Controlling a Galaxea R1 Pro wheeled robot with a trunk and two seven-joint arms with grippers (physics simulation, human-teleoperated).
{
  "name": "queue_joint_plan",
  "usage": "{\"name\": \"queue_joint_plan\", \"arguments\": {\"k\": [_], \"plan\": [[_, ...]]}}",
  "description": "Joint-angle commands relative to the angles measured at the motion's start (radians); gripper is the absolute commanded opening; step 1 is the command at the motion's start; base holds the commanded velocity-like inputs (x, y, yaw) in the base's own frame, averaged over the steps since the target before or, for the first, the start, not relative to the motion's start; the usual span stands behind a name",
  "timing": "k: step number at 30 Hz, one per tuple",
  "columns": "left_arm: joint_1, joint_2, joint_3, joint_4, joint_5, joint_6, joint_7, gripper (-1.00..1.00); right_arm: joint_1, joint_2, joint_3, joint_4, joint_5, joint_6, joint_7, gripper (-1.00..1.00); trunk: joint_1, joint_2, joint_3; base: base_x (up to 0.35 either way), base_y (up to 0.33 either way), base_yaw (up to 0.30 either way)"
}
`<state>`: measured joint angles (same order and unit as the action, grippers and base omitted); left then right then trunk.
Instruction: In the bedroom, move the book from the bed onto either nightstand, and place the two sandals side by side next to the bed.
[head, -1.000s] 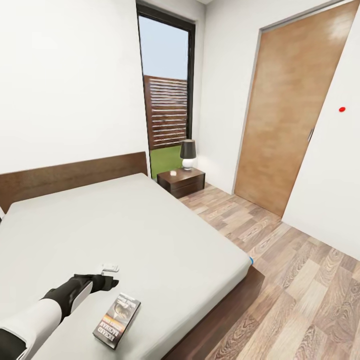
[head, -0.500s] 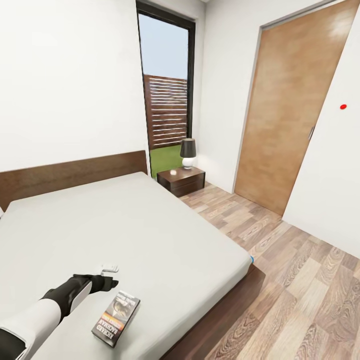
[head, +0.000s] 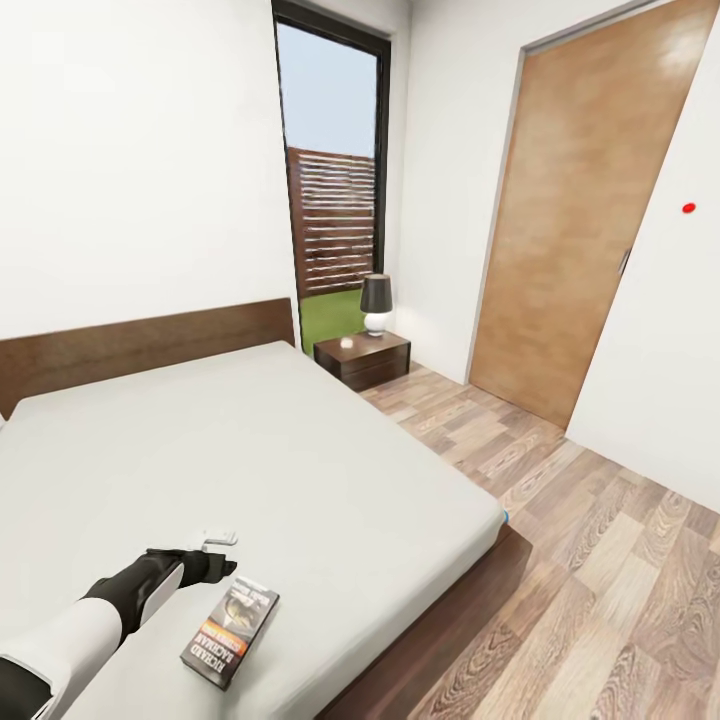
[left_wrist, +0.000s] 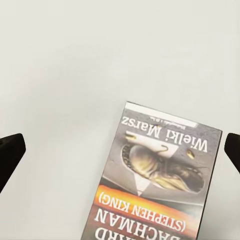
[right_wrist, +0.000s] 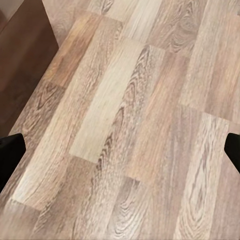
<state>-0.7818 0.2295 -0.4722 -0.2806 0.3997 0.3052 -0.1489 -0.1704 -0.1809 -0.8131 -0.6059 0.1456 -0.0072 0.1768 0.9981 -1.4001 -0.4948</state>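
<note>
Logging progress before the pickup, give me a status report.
Left gripper open above the mattress, empty. Book flat beside it, untouched. Right gripper open over floor. Nothing in the way.

View tilted slightly downward.
</note>
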Motion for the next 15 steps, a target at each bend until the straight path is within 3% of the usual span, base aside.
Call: {"name": "queue_joint_plan", "arguments": {"k": [1,15], "plan": [[0.0,0.001,-0.003,-0.002,0.004,0.005,-0.001,1.0,-0.001,0.001,-0.008,0.0,0.011,-0.001,0.009,1.0,0.004,-0.008,-0.004,0.0,0.0,0.0],[0.0,0.001,-0.003,-0.002,0.005,0.007,-0.002,1.0,-0.001,0.001,-0.006,0.002,0.011,-0.003,0.01,1.0,0.058,-0.106,-0.048,0.0,0.0,0.0]]}}
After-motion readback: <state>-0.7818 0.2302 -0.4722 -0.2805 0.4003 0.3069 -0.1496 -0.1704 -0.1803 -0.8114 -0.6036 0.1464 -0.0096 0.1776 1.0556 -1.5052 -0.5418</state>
